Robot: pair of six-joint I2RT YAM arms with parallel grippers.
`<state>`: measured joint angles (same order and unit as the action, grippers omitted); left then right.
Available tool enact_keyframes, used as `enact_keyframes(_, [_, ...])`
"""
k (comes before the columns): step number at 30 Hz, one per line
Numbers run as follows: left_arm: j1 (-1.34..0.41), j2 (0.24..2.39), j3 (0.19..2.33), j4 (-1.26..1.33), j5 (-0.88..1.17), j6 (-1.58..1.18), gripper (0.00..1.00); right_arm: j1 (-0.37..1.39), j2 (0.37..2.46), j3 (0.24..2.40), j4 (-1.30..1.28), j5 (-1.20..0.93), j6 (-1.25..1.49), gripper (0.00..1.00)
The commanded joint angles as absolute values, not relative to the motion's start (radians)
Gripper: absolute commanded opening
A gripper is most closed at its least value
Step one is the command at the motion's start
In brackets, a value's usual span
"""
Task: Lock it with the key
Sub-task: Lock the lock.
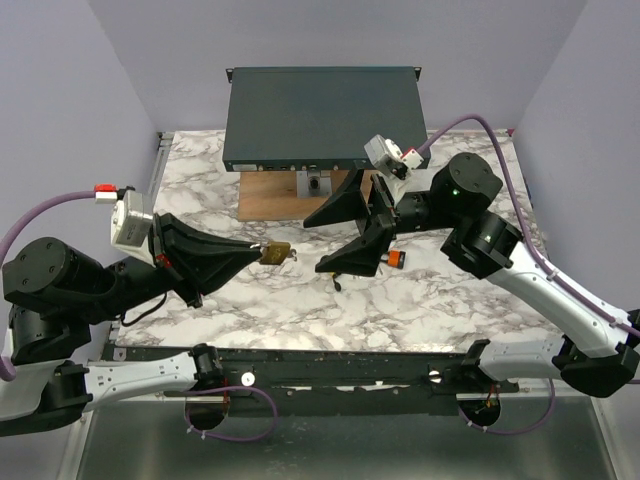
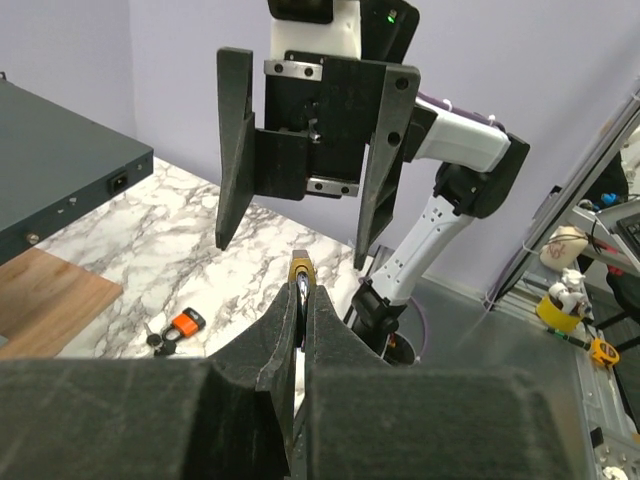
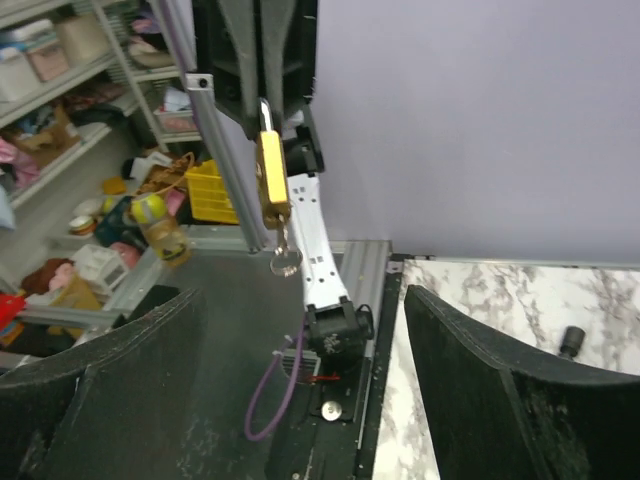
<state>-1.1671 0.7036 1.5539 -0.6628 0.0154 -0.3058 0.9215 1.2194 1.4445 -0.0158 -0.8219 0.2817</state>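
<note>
The left gripper (image 1: 260, 252) was clamped shut on a small brass padlock (image 1: 277, 254), held above the marble table (image 1: 430, 310). The right gripper (image 1: 312, 246) faced it, jaws spread wide and empty. An orange padlock (image 1: 394, 258) lay on the table, partly hidden behind that gripper's lower finger. A dark rack unit (image 1: 320, 115) stood behind on a wooden board (image 1: 268, 196).

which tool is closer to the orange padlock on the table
Right. The right tool is open beside the orange padlock; the left tool, clamping a padlock, sits farther left.
</note>
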Motion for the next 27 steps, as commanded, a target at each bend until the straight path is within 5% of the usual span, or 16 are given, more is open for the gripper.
enact_keyframes(1, [-1.171, 0.731, 1.591, -0.668, 0.074, -0.302, 0.00, 0.914, 1.245, 1.502, 0.066, -0.949, 0.341, 0.80])
enact_keyframes(13, [-1.170, 0.745, 1.623, -0.670, 0.084, -0.301, 0.00, 0.915, 1.333, 1.533, 0.104, -0.991, 0.401, 0.61])
enact_keyframes(27, [-1.171, 0.777, 1.628, -0.683, 0.008, -0.296, 0.00, 0.915, 1.319, 1.461, 0.200, -1.003, 0.476, 0.58])
